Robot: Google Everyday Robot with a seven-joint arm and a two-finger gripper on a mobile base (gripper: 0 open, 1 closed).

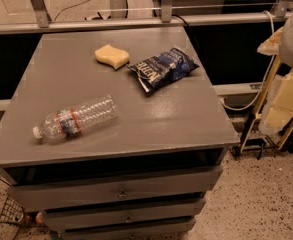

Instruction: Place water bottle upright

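Observation:
The water bottle (76,118) is a clear ribbed plastic bottle with a red-orange edged label band. It lies on its side near the front left of the grey cabinet top (186,119), its white cap (36,132) pointing to the front left edge. My gripper (284,101) shows as pale cream and white parts at the right edge of the camera view. It is off the cabinet, well to the right of the bottle, and touches nothing on the top.
A dark blue snack bag (162,68) and a yellow sponge (112,55) lie toward the back of the top. Drawers (121,186) sit below the front edge. A metal rail (136,21) runs behind. Cables and a stand (258,109) are at the right.

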